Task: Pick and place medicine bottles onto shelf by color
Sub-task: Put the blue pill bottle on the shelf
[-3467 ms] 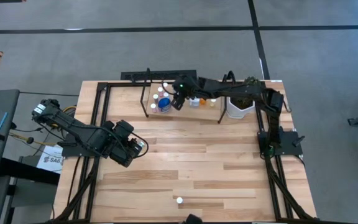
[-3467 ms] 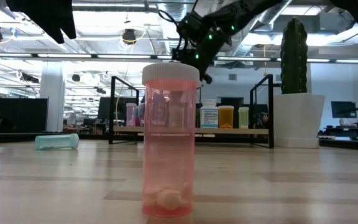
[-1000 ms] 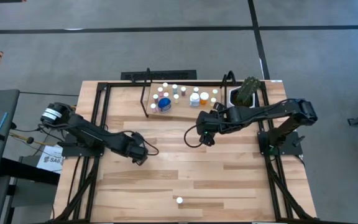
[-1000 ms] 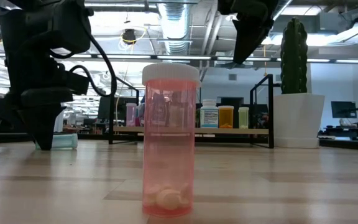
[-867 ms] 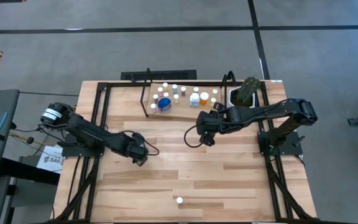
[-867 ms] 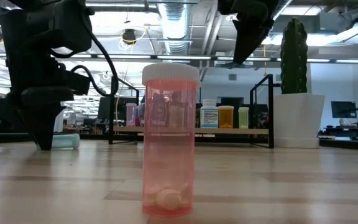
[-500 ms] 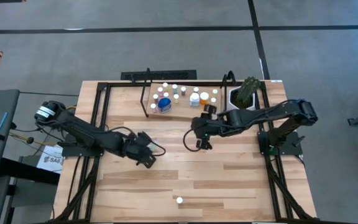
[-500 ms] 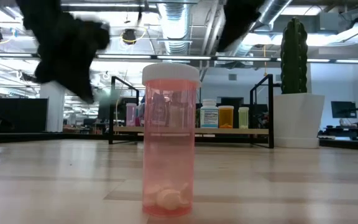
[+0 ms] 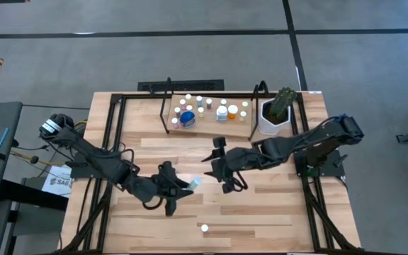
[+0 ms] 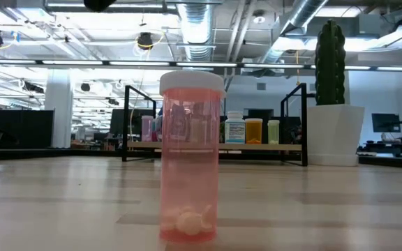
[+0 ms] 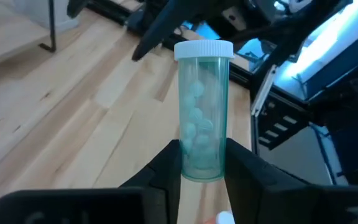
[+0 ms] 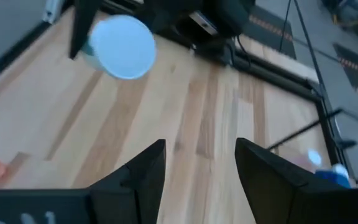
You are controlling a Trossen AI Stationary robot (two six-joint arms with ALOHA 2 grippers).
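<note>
**Left gripper holds a teal bottle above the middle of the worktop**

The left gripper (image 9: 179, 190) is over the middle front part of the wooden worktop (image 9: 275, 205). Its jaws are closed on a teal medicine bottle (image 11: 202, 112) with a white cap. In the left wrist view the two dark fingers (image 11: 164, 168) press the lower part of this bottle from both sides, and pale pills show inside it. In the high view the bottle appears as a small pale shape at the tip of the gripper (image 9: 192, 183).

The right gripper (image 9: 222, 170) is near it, a little more to the back and to the right. Its jaws stand apart and nothing is between them; the right wrist view shows bare wood between the two fingers (image 12: 143, 171). The same view shows the white cap of the teal bottle (image 12: 127, 47) farther off, in front of the left arm.

The shelf (image 9: 168, 120) stands at the back edge of the worktop, a black frame with a light wood board. On it are many small bottles with white caps, a larger blue bottle (image 9: 187, 118) at the left side and an orange bottle (image 10: 254, 130) more to the right. A white pot with a cactus (image 9: 275, 113) stands just beside the right end of the shelf.

One pink bottle with a white cap (image 10: 190, 156) stands upright alone near the front edge of the worktop, well apart from the shelf and from both grippers. A few pale pills lie at its bottom.
</note>
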